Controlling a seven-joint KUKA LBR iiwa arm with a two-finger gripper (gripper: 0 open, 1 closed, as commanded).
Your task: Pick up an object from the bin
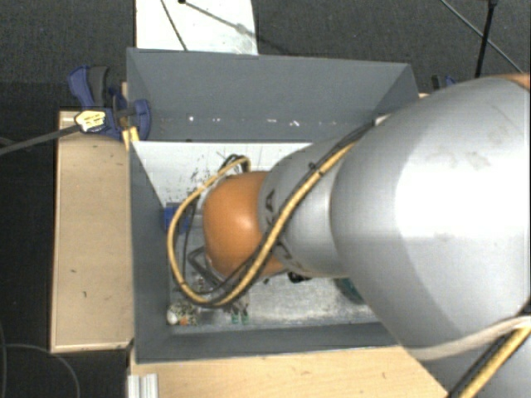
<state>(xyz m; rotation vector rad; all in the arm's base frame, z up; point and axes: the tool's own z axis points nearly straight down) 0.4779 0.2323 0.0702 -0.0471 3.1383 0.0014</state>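
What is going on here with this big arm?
A robot arm reaches from the right down into the grey bin, its orange wrist cover low over the left part of the floor. A few small things lie by the front left corner, a blue one by the left wall. Whether it holds anything cannot be seen.
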